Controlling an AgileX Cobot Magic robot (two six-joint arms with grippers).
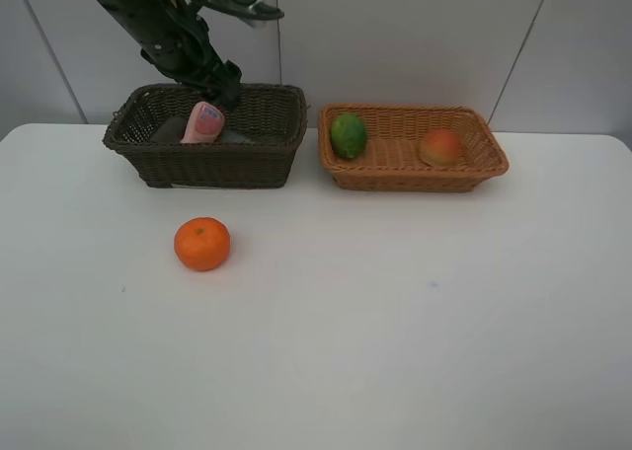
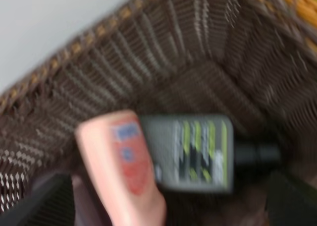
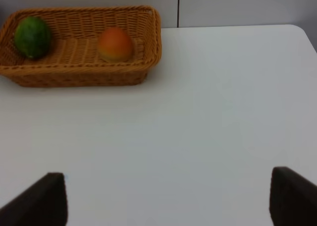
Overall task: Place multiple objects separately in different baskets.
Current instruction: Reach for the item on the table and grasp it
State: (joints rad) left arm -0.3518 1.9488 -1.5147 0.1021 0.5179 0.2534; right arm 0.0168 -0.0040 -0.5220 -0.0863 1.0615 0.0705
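Note:
The orange (image 1: 201,244) sits alone on the white table in front of the dark brown basket (image 1: 148,164). Inside that basket the pink bottle (image 1: 202,122) (image 2: 124,161) leans against the black bottle (image 2: 193,151). My left gripper (image 1: 221,93) (image 2: 168,208) hangs just over them, open, its fingertips (image 2: 49,201) wide apart and touching neither bottle. The lime (image 1: 348,134) (image 3: 32,36) and the peach-like fruit (image 1: 440,147) (image 3: 115,44) lie in the light tan basket (image 1: 415,179) (image 3: 148,42). My right gripper (image 3: 168,198) is open over bare table, outside the high view.
The two baskets stand side by side at the back of the table, close to the wall. The left arm (image 1: 163,21) leans in from the upper left over the dark basket. White tabletop stretches in front of both baskets.

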